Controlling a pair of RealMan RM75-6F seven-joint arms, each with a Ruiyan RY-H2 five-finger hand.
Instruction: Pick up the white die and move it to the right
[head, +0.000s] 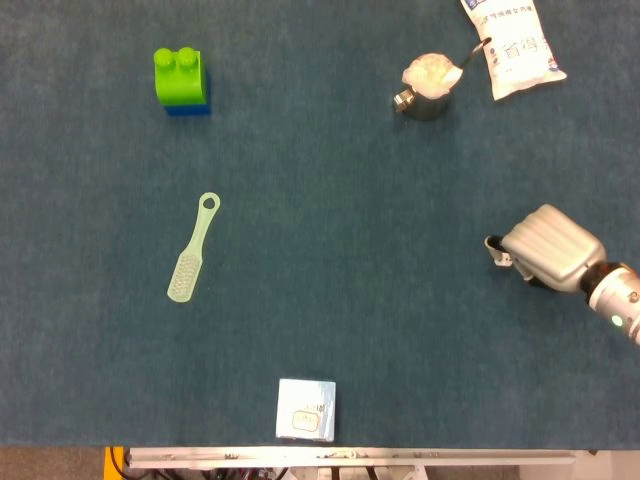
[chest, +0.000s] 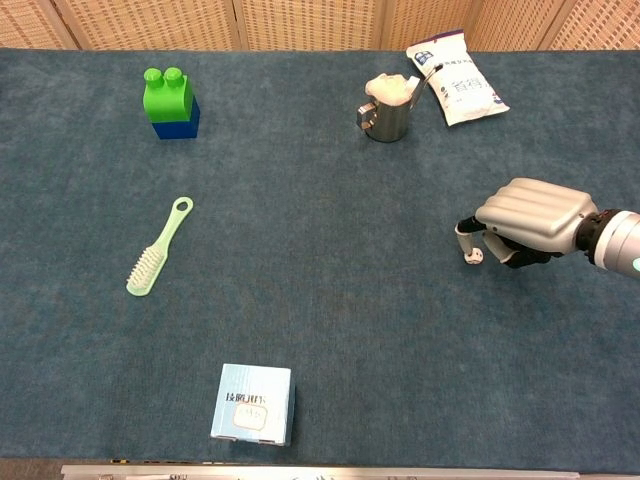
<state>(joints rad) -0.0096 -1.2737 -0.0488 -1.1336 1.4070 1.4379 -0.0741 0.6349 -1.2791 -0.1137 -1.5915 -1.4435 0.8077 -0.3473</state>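
Observation:
The white die (chest: 474, 257) is a small cube touched by one fingertip of my right hand (chest: 528, 220) at the right side of the blue cloth; the chest view shows it at the hand's left edge. In the head view the same right hand (head: 548, 249) curls knuckles-up and hides most of the die. My left hand appears in neither view.
A metal cup (head: 425, 95) with white filling and a white snack bag (head: 510, 45) lie at the far right. A green-on-blue block stack (head: 181, 82) stands far left, a pale green brush (head: 192, 262) mid-left, and a light blue box (head: 305, 410) near the front edge.

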